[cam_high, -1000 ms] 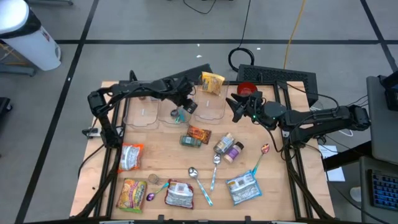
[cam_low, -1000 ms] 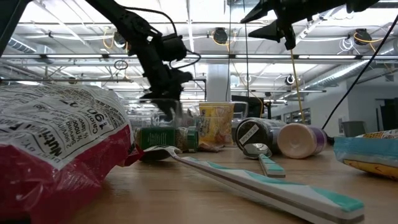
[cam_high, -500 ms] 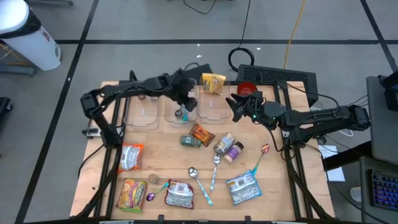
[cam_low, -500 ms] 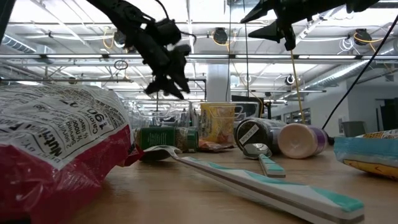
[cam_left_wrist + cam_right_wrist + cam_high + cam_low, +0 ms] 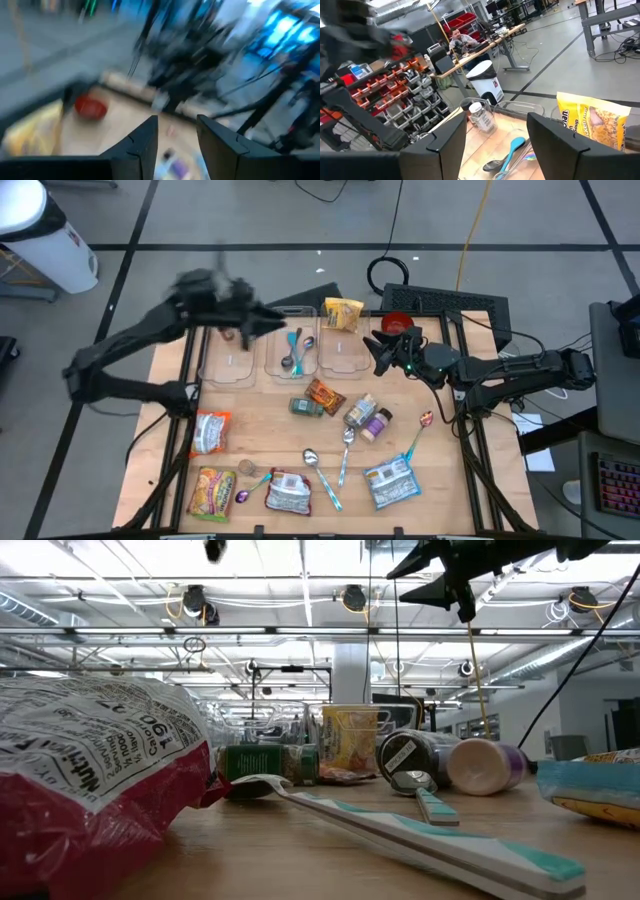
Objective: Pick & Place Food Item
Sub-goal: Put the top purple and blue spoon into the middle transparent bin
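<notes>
The yellow printed snack pouch (image 5: 342,313) lies at the table's far edge, in the right-hand one of the three clear plastic trays (image 5: 340,360). The right gripper (image 5: 377,350), fingers parted and empty, hovers near it, facing it. The left gripper (image 5: 270,321), also apart and empty, is farther off.

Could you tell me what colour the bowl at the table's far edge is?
The bowl is red, clearest in the high view.

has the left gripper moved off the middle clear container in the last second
Yes. The left gripper has swung from over the middle clear container toward the table's left and back edge, leaving a spoon inside it.
</notes>
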Robot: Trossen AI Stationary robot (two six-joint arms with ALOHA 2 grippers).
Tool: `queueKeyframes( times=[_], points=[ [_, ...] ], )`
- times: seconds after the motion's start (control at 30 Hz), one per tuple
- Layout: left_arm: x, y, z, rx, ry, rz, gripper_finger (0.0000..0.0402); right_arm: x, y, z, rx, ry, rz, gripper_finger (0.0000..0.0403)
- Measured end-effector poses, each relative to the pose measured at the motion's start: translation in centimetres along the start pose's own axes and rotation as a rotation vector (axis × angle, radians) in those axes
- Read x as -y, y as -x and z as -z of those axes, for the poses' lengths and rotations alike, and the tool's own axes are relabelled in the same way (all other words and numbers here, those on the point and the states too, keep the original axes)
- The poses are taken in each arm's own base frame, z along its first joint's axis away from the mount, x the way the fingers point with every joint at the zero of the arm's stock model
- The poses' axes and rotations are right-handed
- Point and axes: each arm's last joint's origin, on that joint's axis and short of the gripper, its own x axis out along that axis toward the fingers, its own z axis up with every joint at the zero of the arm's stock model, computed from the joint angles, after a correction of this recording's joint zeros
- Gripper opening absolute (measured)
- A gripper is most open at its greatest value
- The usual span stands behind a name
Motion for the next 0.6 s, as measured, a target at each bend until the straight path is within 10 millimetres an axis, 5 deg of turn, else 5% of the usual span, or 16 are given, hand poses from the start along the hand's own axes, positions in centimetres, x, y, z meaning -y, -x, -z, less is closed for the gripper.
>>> queueKeyframes(
  times=[0.1, 0.27, 0.6],
  points=[
    [2.5, 3.4, -0.4, 0.153, -0.085, 0.063, 0.0141, 0.0, 0.0, 0.0, -0.001, 0.001, 0.000, 0.0201],
    [4.6, 8.3, 1.7, 0.339, -0.154, 0.065, 0.0141, 0.0, -0.2, 0.2, -0.005, 0.004, 0.004, 0.0201],
    [5.3, 12.5, 5.5, 0.471, -0.175, 0.088, 0.0141, 0.0, -0.9, 1.0, -0.018, -0.010, 0.015, 0.0201]
  ],
)
